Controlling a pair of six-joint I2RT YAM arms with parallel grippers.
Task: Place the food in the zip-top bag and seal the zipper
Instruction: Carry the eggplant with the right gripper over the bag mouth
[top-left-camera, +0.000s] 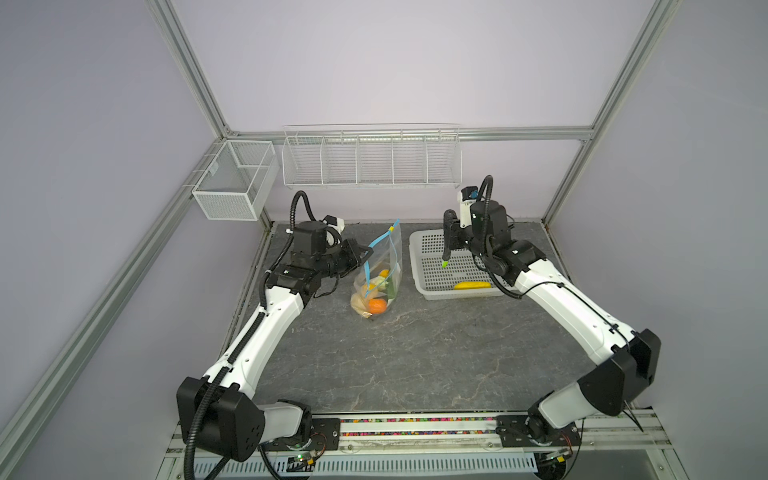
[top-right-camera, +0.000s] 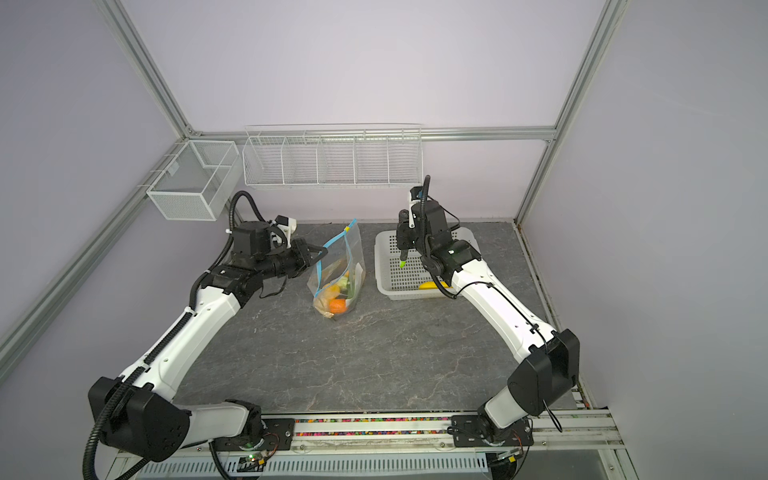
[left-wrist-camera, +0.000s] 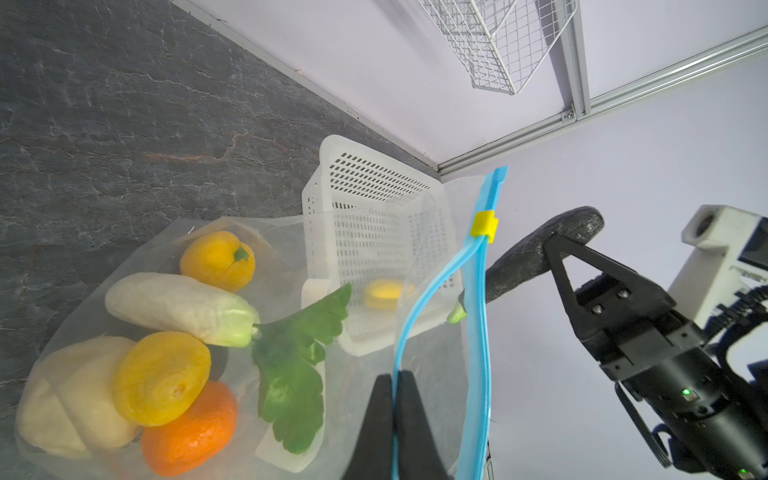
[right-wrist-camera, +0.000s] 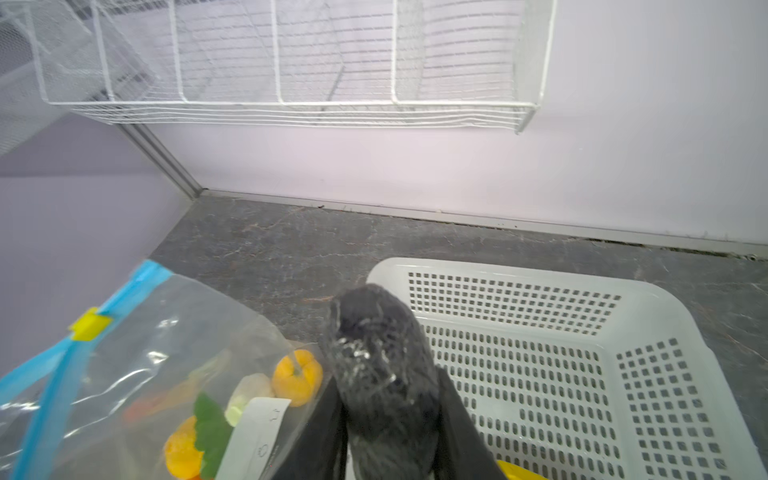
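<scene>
The clear zip-top bag (top-left-camera: 388, 262) (top-right-camera: 349, 259) stands upright on the dark table with its mouth open. Inside lie food pieces: an orange (left-wrist-camera: 191, 432), a white oblong piece (left-wrist-camera: 178, 307), a leafy-green piece (left-wrist-camera: 291, 374) and a beige ball (left-wrist-camera: 62, 399). My left gripper (top-left-camera: 368, 250) (left-wrist-camera: 395, 382) is shut on the near strip of the blue zipper (left-wrist-camera: 478, 332), whose yellow slider (left-wrist-camera: 484, 225) sits at the far end. My right gripper (top-left-camera: 451, 235) (right-wrist-camera: 388, 386), above the basket, is shut on a dark piece (right-wrist-camera: 378, 353) with a green tip (top-left-camera: 444, 263).
The white perforated basket (top-left-camera: 419, 266) (right-wrist-camera: 623, 291) stands right of the bag, with a yellow oblong piece (top-left-camera: 471, 285) in its front part. A white wire rack (top-left-camera: 370, 160) hangs on the back wall and a mesh box (top-left-camera: 232, 178) on the left frame.
</scene>
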